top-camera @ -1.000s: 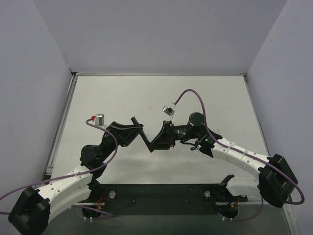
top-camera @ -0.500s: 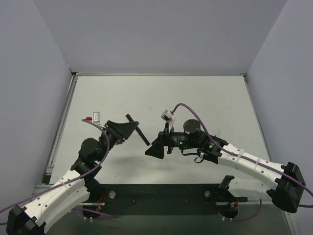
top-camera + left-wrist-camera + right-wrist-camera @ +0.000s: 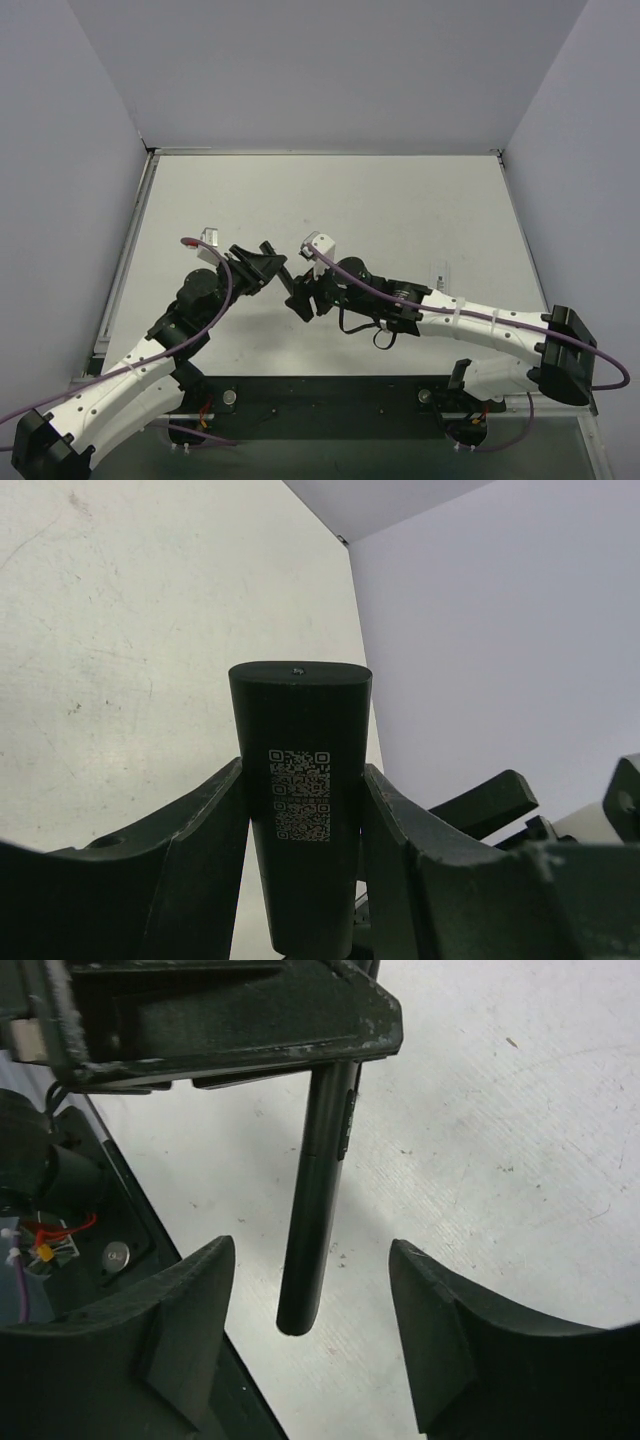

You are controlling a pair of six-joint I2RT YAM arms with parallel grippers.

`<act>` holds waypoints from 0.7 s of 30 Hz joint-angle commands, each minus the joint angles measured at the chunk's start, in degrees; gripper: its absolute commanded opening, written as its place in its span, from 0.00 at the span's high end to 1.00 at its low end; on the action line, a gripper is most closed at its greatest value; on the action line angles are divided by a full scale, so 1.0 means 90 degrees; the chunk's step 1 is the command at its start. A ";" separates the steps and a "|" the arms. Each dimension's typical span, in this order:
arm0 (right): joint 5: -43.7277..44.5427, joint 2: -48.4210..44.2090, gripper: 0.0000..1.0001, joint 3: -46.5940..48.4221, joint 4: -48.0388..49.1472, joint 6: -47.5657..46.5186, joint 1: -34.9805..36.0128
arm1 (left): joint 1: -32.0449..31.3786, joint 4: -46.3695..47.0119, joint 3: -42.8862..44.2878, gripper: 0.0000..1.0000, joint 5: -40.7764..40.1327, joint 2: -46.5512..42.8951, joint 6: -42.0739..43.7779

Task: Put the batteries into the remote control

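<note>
Left gripper (image 3: 300, 830) is clamping a slim black plastic remote control (image 3: 300, 720) — right gripper (image 3: 312, 1300) is standing open, empty, near its end.

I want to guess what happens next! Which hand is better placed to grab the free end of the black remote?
Probably the right. The left hand is busy clamping the remote control, while the right hand is open, with the remote's free end showing between its fingers.

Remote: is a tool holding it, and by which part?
The left tool clamps the remote by its long sides, at the QR label; the open right tool holds nothing.
</note>
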 commanded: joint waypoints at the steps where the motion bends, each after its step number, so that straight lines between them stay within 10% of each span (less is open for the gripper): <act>1: 0.0405 0.0302 0.49 0.0372 0.0226 -0.0172 0.0053 | -0.0040 0.0031 0.0447 1.00 -0.0098 -0.0002 0.0178; 4: 0.0424 0.0331 0.77 0.0362 0.0245 -0.0123 0.0044 | -0.0041 0.0098 0.0418 0.93 -0.0020 -0.0012 0.0276; 8: -0.0032 0.0205 1.00 0.0265 0.0245 0.0033 -0.0150 | 0.0028 0.0634 0.0145 0.48 0.0301 -0.0149 0.0656; 12: -0.0931 -0.0068 1.00 0.0060 0.0420 0.0433 -0.0571 | 0.0300 0.1221 -0.0168 0.18 0.0722 -0.0334 0.1134; 21: -0.3382 -0.0460 1.00 -0.0360 0.1541 0.1526 -0.1303 | 0.1287 0.4100 -0.1153 0.06 0.2596 -0.0121 0.0601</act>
